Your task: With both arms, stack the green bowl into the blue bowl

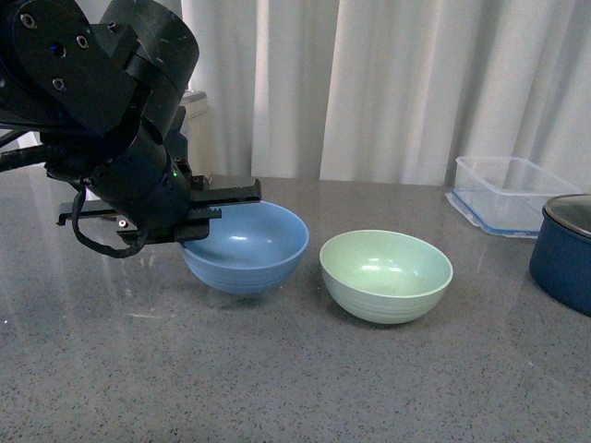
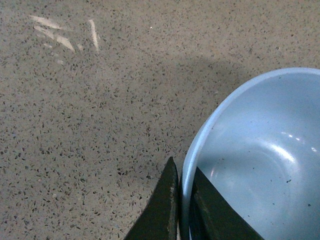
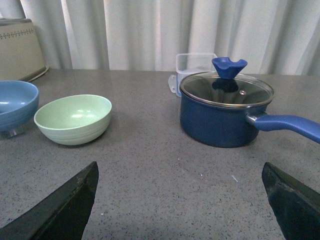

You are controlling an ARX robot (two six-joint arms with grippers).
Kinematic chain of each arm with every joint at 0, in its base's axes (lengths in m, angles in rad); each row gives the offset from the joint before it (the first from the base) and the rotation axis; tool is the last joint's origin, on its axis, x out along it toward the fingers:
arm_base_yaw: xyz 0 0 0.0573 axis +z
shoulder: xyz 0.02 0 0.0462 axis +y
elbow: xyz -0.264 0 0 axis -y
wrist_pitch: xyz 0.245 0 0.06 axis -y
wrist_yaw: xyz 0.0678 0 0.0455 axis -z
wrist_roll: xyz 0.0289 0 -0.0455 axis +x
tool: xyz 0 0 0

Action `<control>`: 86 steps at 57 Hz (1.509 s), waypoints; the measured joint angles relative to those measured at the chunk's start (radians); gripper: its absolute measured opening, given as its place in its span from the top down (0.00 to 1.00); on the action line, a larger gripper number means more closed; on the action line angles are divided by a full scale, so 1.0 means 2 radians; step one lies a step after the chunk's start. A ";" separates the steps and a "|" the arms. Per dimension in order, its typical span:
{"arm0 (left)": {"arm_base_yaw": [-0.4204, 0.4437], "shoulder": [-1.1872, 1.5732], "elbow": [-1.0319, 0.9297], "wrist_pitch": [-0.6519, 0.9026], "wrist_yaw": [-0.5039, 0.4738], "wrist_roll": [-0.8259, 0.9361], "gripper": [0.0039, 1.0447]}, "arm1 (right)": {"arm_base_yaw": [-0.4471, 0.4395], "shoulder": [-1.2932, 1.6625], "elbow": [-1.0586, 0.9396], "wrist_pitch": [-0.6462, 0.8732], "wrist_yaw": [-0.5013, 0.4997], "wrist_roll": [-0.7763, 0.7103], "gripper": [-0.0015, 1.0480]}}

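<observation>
Now the left gripper [image 2: 183, 172] is pinching the rim of the blue bowl [image 2: 260, 165]. The right gripper [image 3: 180, 170] is gaping wide, holding nothing.

Front view looks across the worktop [image 1: 277, 388] toward 12 o'clock, near. Left wrist view looks down, close on the blue bowl [image 2: 260, 165]. Right wrist view sits low, farther; all share that bowl.

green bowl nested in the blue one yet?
No, the green bowl sits on the counter beside the blue bowl, apart from it.
</observation>
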 joint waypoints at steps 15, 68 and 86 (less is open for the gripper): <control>-0.001 0.024 0.010 0.002 0.000 -0.002 0.97 | 0.000 0.000 0.000 0.000 0.000 0.000 0.10; -0.002 0.034 0.008 0.004 0.010 -0.010 0.17 | 0.000 0.000 0.000 0.000 0.000 0.000 0.10; -0.002 0.033 0.008 0.004 0.010 -0.010 0.06 | 0.000 0.000 0.000 0.000 0.000 0.000 0.10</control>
